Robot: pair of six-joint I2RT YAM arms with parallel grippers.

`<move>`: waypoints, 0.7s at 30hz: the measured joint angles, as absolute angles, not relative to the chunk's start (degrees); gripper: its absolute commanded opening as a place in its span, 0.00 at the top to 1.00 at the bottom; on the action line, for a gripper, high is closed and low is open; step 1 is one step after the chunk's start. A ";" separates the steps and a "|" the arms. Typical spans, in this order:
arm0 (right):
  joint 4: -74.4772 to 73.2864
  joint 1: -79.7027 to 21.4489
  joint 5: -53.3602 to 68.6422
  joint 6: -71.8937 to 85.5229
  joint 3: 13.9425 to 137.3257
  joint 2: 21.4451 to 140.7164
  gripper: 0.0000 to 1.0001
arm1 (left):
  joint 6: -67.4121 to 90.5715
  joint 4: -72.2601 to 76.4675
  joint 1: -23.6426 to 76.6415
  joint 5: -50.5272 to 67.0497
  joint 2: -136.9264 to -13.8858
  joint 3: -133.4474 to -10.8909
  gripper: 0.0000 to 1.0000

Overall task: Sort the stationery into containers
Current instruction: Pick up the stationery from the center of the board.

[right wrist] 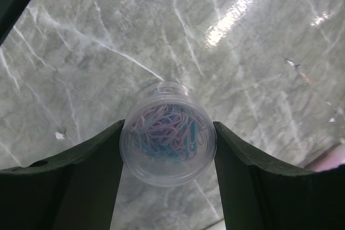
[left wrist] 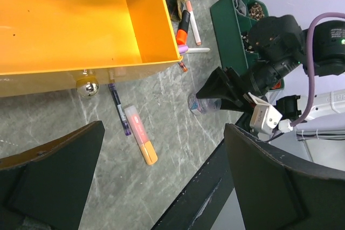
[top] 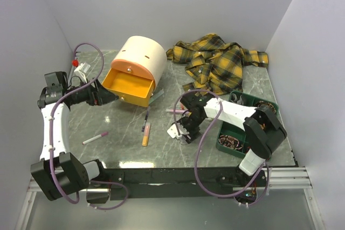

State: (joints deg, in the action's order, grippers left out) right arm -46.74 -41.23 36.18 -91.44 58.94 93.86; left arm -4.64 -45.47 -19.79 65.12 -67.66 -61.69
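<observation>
**A:** Well, starting at the left: the left gripper (top: 109, 97) hangs with its jaws wide apart and holds nothing. It is just beside the open orange drawer (top: 129, 85) of the cream drawer box (top: 141, 57), near the rear left corner of the tabletop (top: 108, 154).

**B:** And what's loose on that marbled stone?

**A:** A pink marker (top: 95, 138) toward the front left, then a dark pen (top: 146, 116) and an orange highlighter (top: 145, 133) in front of the drawer. They are slim, rigid, smooth barrels, likely to roll.

**B:** And the piece in hand?

**A:** A small round pot (right wrist: 167, 144), right of centre toward the front edge, near the green tray (left wrist: 222, 22) at the right edge. It seems to stand on the stone. The right gripper (right wrist: 168, 125) is clamped on it, one finger against each side of its wall.

**B:** How will it handle?

**A:** Light, I'd judge: thin clear plastic, full of pastel paper clips (right wrist: 164, 127). The wall is smooth and curved, so it's slippery, and too hard a squeeze might flex it or pop it free. It's best held across the middle and kept upright, since I can't tell whether it has a lid.
</observation>
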 measured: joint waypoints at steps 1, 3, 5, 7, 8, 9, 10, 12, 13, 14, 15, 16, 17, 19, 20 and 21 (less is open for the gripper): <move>-47.40 -41.30 36.21 -91.24 59.96 94.45 1.00 | -4.54 -45.19 -19.79 65.06 -67.55 -61.41 0.01; -48.38 -41.34 36.45 -90.76 61.60 95.00 1.00 | -3.88 -44.88 -19.79 64.95 -67.48 -60.90 0.01; -49.04 -41.34 36.64 -90.15 62.50 94.96 1.00 | -3.66 -44.73 -19.79 64.58 -67.48 -60.64 0.00; -49.69 -41.34 36.75 -88.99 63.55 94.83 1.00 | -3.57 -44.38 -19.79 64.49 -67.48 -60.64 0.01; -49.91 -41.32 36.75 -88.20 64.20 94.61 1.00 | -3.53 -44.07 -19.79 64.36 -67.48 -60.64 0.01; -50.35 -41.30 36.82 -87.31 65.21 94.39 1.00 | -3.38 -43.81 -19.79 64.12 -67.48 -60.64 0.01; -50.96 -41.21 37.01 -86.21 66.81 94.08 1.00 | -3.22 -43.55 -19.79 63.77 -67.48 -60.64 0.01; -51.29 -40.99 37.45 -84.09 70.70 93.45 1.00 | -2.39 -42.46 -19.79 62.87 -67.48 -60.64 0.01; -51.90 -40.93 37.80 -82.63 73.80 93.36 1.00 | -2.07 -41.82 -19.79 62.39 -67.44 -60.64 0.01; -51.79 -40.82 38.28 -81.32 77.12 93.34 1.00 | -1.52 -41.08 -19.79 61.73 -67.31 -60.55 0.01; -51.77 -40.71 38.83 -79.85 80.64 93.32 1.00 | -0.40 -39.92 -19.79 61.14 -67.07 -60.31 0.01; -51.64 -40.66 39.18 -78.48 83.42 93.32 1.00 | 0.80 -38.79 -19.79 60.38 -66.48 -60.05 0.00; -51.37 -40.58 39.77 -77.14 86.56 93.32 1.00 | 1.43 -38.09 -19.79 59.88 -66.04 -59.96 0.01; -50.72 -40.56 40.86 -73.76 92.16 93.32 1.00 | 3.95 -35.59 -19.94 58.72 -64.49 -59.92 0.00; -50.02 -40.56 41.39 -71.83 94.50 93.32 1.00 | 4.60 -34.54 -20.05 58.26 -63.81 -59.92 0.00; -49.28 -40.56 41.82 -69.67 96.57 93.32 1.00 | 5.87 -33.32 -20.21 57.65 -63.07 -59.92 0.00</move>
